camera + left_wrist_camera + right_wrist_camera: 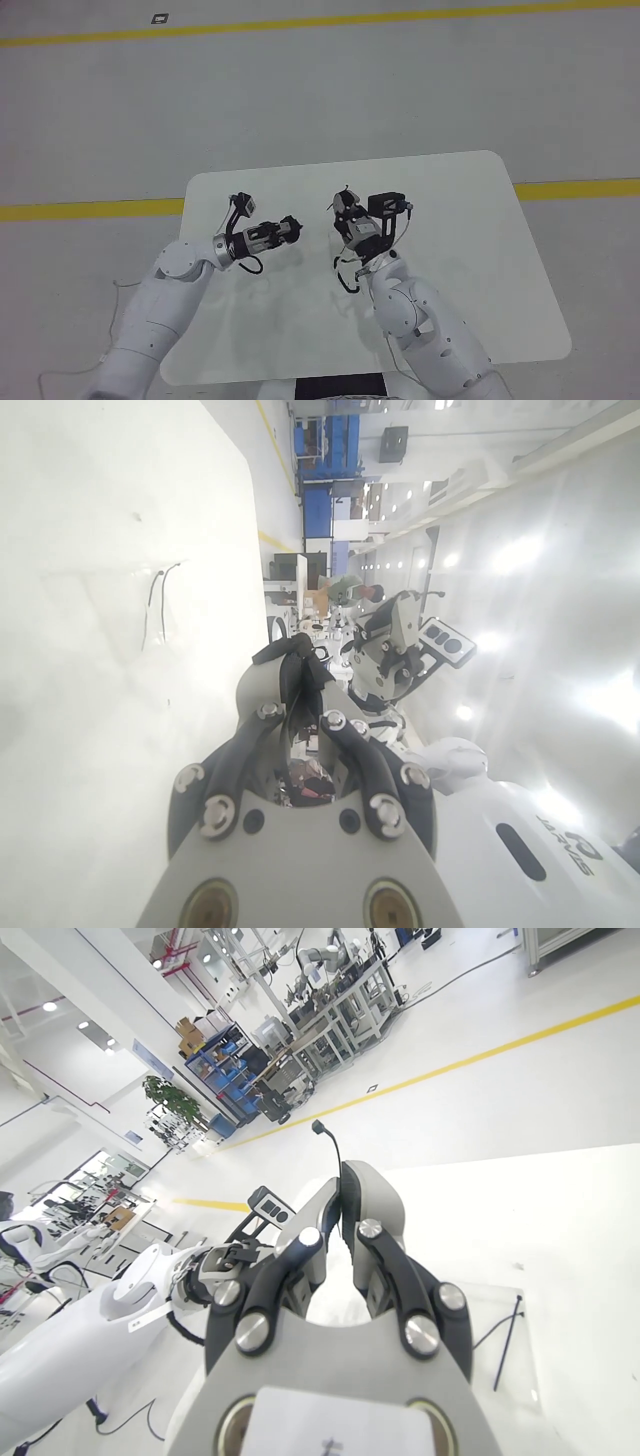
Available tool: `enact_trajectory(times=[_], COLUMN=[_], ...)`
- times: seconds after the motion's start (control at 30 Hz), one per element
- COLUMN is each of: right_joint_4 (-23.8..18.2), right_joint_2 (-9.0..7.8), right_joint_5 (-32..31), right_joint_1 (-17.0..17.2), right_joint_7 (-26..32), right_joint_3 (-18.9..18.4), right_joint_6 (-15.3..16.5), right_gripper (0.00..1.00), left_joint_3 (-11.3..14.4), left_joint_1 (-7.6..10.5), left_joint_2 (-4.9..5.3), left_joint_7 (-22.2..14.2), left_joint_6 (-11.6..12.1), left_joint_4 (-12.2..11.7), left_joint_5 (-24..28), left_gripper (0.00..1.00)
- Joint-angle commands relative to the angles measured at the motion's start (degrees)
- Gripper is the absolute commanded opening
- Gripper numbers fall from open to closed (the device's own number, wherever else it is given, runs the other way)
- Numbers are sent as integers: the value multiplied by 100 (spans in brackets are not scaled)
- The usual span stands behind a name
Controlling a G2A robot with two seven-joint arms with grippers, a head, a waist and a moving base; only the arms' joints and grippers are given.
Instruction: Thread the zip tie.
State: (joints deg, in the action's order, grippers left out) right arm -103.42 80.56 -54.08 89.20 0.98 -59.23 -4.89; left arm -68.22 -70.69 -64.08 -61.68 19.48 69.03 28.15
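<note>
Right wrist view shows right hand [342, 1184] pinching the zip tie [320, 1128], strap mostly hidden; left hand [298, 665] closed.

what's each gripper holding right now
Left gripper: closed; whether it holds anything cannot be told.
Right gripper: closed on a zip tie.

The white surface [470, 250] has rounded corners. In the top view its far corners sit at about 9 and 2 o'clock and its near corners at about 7 and 4 o'clock. A clear sheet [450, 1308] lies flat on it. Two loose black zip ties [506, 1343] lie on that sheet, with their head ends close together and their tails spread apart. A small dark speck [520, 1266] marks the bare surface near the sheet
</note>
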Motion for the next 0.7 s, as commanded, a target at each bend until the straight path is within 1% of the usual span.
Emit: enact_trajectory(times=[0.0, 0.13, 0.23, 0.4, 0.6, 0.67], right_joint_4=[13, 77, 86, 85, 85, 85], right_joint_2=[0, 3, 4, 2, 2, 2], right_joint_5=[-1, 2, 11, 14, 14, 14], right_joint_1=[-8, -54, -74, -79, -79, -79], right_joint_7=[106, 366, 443, 483, 483, 483], right_joint_3=[7, 19, 27, 28, 28, 28], right_joint_6=[-33, -145, -153, -126, -126, -126], right_gripper=[0, 0, 0, 0, 0, 0], left_joint_3=[-77, -242, -339, -489, -654, -654], left_joint_1=[12, 19, 14, 11, -44, -44], left_joint_2=[-13, -57, -97, -191, -304, -304], left_joint_7=[-201, -623, -831, -1054, -1353, -1353], left_joint_6=[0, 0, 0, 0, 0, 0], left_joint_4=[-46, -47, -52, -99, -37, -37], left_joint_5=[70, 118, 119, 102, 86, 86], left_gripper=[0, 0, 0, 0, 0, 0])
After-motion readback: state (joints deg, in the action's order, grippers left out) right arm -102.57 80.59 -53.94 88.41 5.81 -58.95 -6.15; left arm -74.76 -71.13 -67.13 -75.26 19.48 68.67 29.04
